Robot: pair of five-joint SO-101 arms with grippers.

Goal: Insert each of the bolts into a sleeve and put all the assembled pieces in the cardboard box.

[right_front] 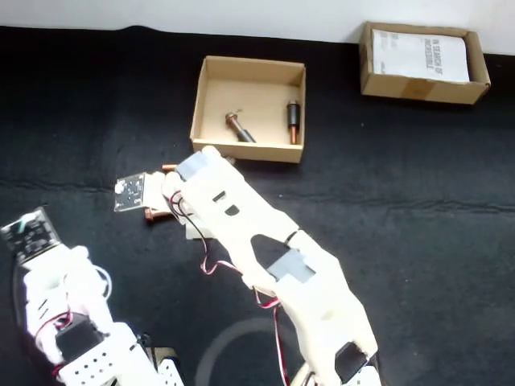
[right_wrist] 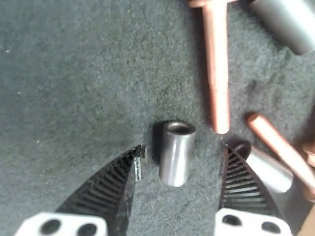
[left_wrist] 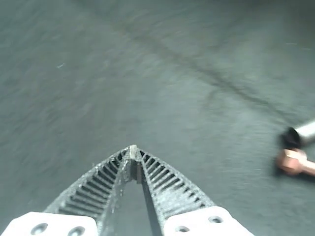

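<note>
My right gripper (right_wrist: 183, 150) stands open around a steel sleeve (right_wrist: 176, 153) lying on the black cloth, one finger on each side and not touching it. Just beyond lie a copper bolt (right_wrist: 216, 64), a second copper bolt (right_wrist: 275, 147), a sleeve (right_wrist: 268, 171) by one fingertip and another sleeve (right_wrist: 285, 22). In the high view the right arm (right_front: 241, 225) reaches over this pile, just in front of the cardboard box (right_front: 245, 151), where two assembled pieces (right_front: 240, 127) (right_front: 294, 122) lie. My left gripper (left_wrist: 133, 151) is shut and empty above bare cloth, with a bolt head (left_wrist: 291, 162) off to its side.
A second cardboard box (right_front: 422, 87) with a printed sheet in it stands at the back right. The left arm (right_front: 56, 305) sits at the near left corner. Black cloth covers the whole table, with open room on the right half.
</note>
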